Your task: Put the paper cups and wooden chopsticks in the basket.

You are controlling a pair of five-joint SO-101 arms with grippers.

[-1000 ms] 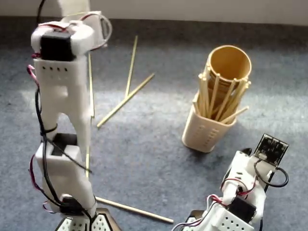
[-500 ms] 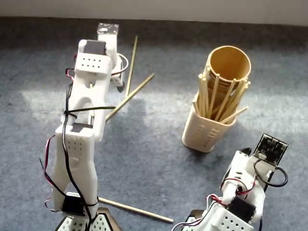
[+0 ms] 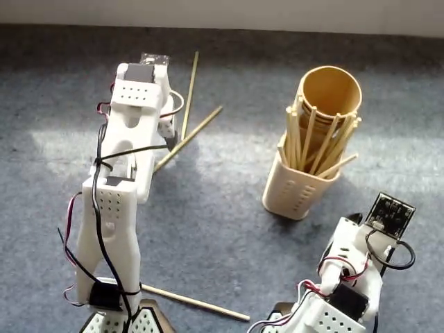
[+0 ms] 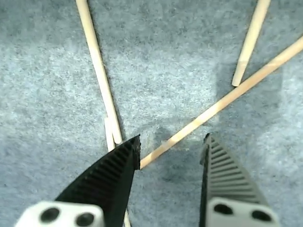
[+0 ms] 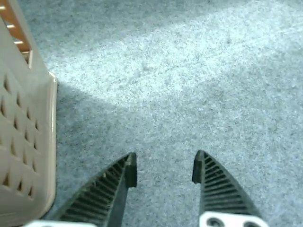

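Paper cups and most chopsticks are sitting in the basket. I'm hovering the left gripper, jaws open and empty, over a loose chopstick away from it; right gripper's sitting open beside the basket.

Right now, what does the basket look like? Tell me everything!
The basket is a tall tub of cream plastic with rows of little holes in its wall. It stands upright on the grey carpet. A paper cup sticks out of its top, and many wooden chopsticks lean inside it, poking above the rim.
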